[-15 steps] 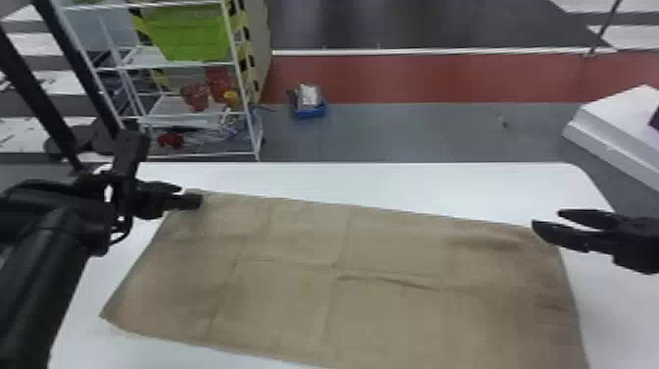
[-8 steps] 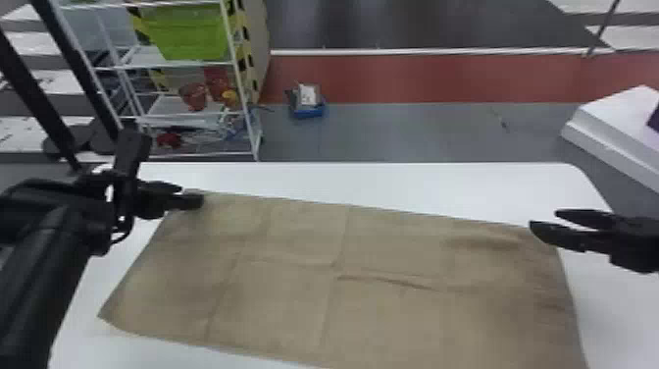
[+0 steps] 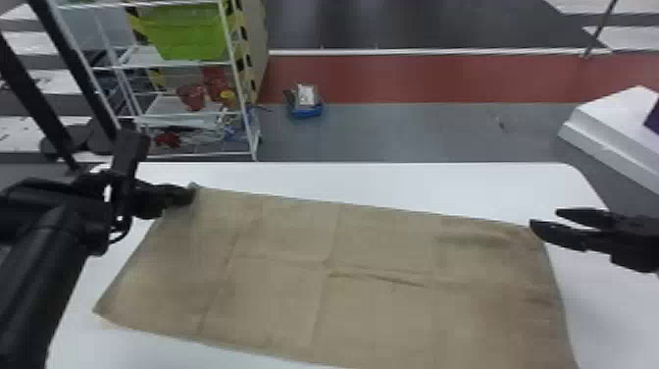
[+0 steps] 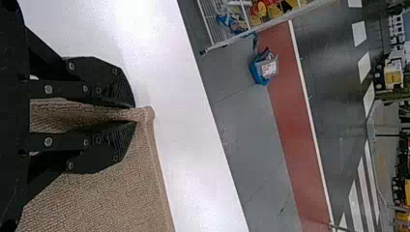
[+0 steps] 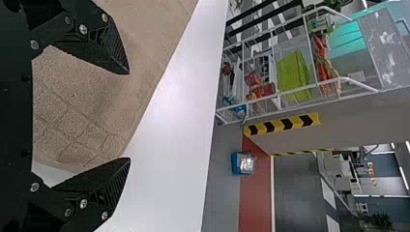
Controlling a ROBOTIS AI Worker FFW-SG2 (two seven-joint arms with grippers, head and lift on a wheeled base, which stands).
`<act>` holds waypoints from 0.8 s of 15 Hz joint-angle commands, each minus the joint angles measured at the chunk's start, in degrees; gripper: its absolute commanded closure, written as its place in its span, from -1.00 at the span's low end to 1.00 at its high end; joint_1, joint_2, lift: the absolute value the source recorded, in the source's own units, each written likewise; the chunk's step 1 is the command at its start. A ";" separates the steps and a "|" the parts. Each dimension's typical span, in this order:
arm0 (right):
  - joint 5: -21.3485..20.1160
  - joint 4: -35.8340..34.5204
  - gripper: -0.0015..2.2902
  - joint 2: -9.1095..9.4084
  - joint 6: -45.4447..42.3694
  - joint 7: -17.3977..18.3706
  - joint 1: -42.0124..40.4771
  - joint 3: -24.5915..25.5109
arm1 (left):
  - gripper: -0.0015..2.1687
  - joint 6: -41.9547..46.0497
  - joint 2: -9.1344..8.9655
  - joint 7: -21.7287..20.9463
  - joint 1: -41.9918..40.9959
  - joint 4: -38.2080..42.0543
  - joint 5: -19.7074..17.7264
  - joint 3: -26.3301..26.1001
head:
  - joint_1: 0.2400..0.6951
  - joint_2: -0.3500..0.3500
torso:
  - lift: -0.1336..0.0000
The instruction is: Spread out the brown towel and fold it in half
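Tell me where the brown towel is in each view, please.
Head view: brown towel spread across the table.
Left wrist view: its corner pinched between the left hand's fingers.
Right wrist view: towel beyond the right hand's open fingers.
Shared landmark: the blue container on the floor.

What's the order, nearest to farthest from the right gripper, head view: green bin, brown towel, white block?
From the right gripper:
1. brown towel: its far right corner is right by the fingertips
2. white block: past the table's far right corner
3. green bin: on the rack beyond the table, over on the left
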State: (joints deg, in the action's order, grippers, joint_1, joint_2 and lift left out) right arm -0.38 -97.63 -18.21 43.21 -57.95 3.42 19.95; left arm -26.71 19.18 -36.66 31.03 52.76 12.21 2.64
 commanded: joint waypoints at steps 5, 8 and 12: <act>-5.06 -0.11 -0.75 0.01 0.17 4.86 0.80 -4.66 | 0.00 -0.15 0.33 -0.61 -1.50 2.70 -0.17 0.53 | 1.00 0.09 | -0.85; -7.61 6.13 -0.75 0.28 1.05 5.39 6.77 -8.88 | 0.00 -0.15 0.42 -0.70 -1.59 2.70 0.18 0.27 | 1.00 0.13 | -0.85; -13.06 10.53 -0.59 0.37 2.98 7.14 10.64 -12.57 | 0.00 -0.15 0.50 -0.70 -2.20 3.32 0.44 0.09 | 1.00 0.15 | -0.85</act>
State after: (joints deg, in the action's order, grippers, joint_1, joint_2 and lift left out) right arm -11.91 -88.05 -17.82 45.26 -50.79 13.04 8.03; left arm -26.85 19.61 -37.30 29.15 55.73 12.50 2.79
